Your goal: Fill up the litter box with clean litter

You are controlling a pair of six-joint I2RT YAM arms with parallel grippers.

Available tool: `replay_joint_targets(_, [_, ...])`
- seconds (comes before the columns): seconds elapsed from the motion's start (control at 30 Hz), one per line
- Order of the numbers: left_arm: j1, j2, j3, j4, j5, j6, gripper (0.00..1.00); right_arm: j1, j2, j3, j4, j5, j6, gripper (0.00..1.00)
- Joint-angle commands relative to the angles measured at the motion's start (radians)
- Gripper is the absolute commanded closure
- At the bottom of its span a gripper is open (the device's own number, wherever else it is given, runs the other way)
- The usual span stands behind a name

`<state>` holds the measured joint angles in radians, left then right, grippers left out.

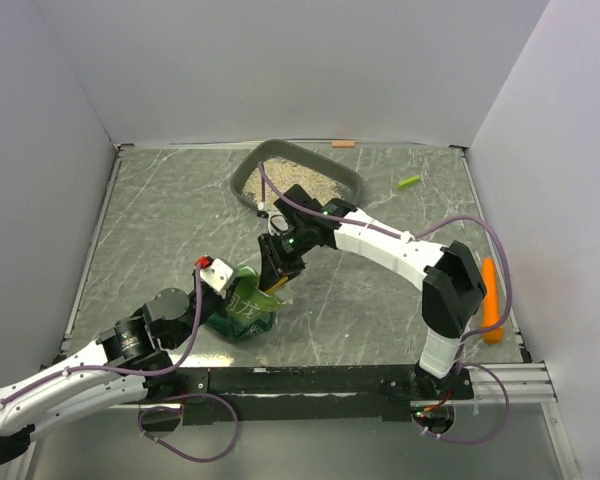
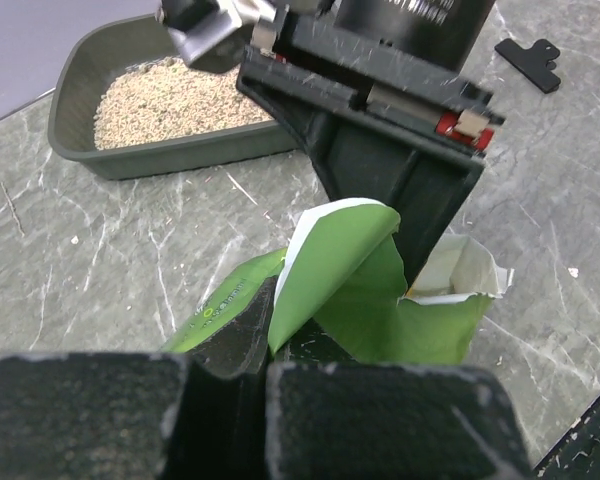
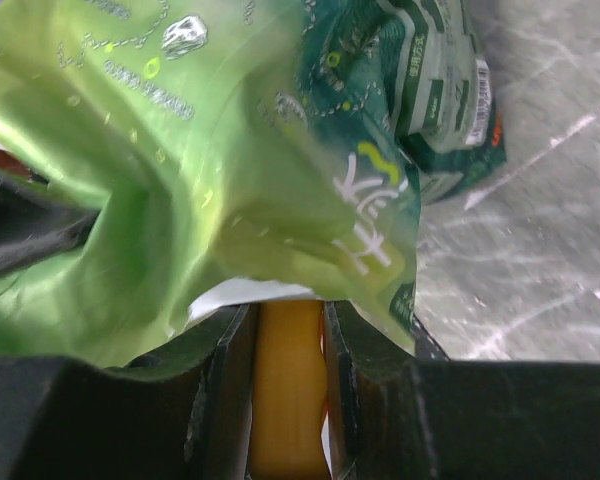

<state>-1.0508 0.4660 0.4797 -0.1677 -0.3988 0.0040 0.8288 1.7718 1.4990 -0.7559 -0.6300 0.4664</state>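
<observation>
Clean litter (image 1: 298,175) partly fills the litter box (image 1: 357,181) at twelve o'clock; left gripper (image 2: 267,345) pinches the green bag (image 1: 242,312) at seven, right gripper (image 3: 288,340) apparently clamps a yellow handle (image 3: 288,400)

Litter box (image 1: 240,180) edge behind right arm (image 1: 380,240)

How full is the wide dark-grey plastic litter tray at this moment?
Partly full: fine beige granules spread across the dark-grey plastic tray, level below its rim.
</observation>
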Motion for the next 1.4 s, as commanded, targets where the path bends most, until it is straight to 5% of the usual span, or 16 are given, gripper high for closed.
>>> replay_joint_targets(0.0, [-0.005,-0.026,0.034,0.043,-0.002,-0.021,0.99,0.001,0.063,-0.088,0.125,-0.002,0.052,1.0])
replay_joint_targets(0.53, [-0.006,-0.003,0.022,0.057,0.003,-0.015,0.99,-0.02,-0.115,-0.575,0.993,-0.227,0.337,1.0])
replay_joint_targets(0.93, [-0.005,0.014,0.022,0.056,-0.005,-0.015,0.99,-0.028,-0.34,-0.697,1.073,-0.227,0.405,1.0])
replay_joint_targets(1.37, [-0.006,-0.012,0.017,0.057,0.021,-0.015,0.99,-0.042,-0.521,-0.921,1.399,-0.16,0.591,1.0])
